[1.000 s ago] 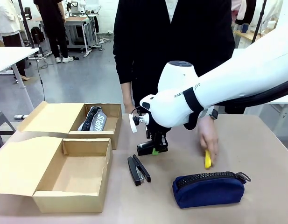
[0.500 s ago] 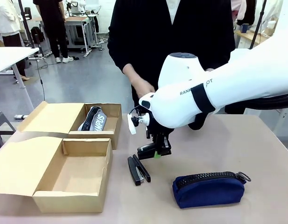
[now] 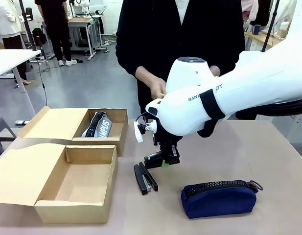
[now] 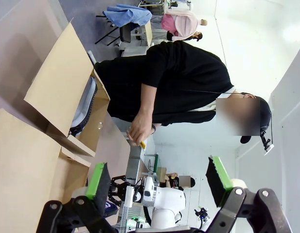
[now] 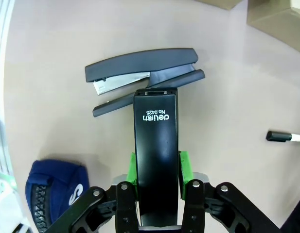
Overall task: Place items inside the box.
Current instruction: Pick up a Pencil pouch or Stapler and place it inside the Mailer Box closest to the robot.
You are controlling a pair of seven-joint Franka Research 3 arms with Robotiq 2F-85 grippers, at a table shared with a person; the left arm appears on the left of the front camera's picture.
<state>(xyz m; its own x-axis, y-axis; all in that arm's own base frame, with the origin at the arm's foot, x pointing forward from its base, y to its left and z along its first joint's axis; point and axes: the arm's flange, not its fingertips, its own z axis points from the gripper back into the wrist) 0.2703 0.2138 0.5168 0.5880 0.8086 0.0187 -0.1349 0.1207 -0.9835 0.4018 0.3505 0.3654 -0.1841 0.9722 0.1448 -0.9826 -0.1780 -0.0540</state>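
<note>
My right gripper (image 3: 163, 159) (image 5: 156, 167) is shut on a black stapler (image 3: 155, 157) (image 5: 155, 124) and holds it just above the table. A second black stapler (image 3: 145, 177) (image 5: 140, 77) lies open on the table below it. The navy blue zip pouch (image 3: 218, 198) (image 5: 51, 190) rests at the front right. A slim black-and-white marker (image 5: 286, 137) lies on the table. The person's hand holds the yellow utility knife (image 3: 162, 95) (image 4: 142, 144) up at waist height. The box (image 3: 75, 188) (image 4: 23, 165) stands open at the front left, its flap lid folded out. My left gripper (image 4: 158, 177) is open, with nothing between its fingers.
A smaller tan carton (image 3: 119, 128) behind the box holds a dark white-lettered pouch (image 3: 98, 125). The person stands at the far edge of the table, behind my right arm. Bare tabletop lies between the stapler and the box.
The person's hand has picked the yellow knife off the table at the right and raised it to waist height. My right gripper, still holding the stapler, has barely shifted.
</note>
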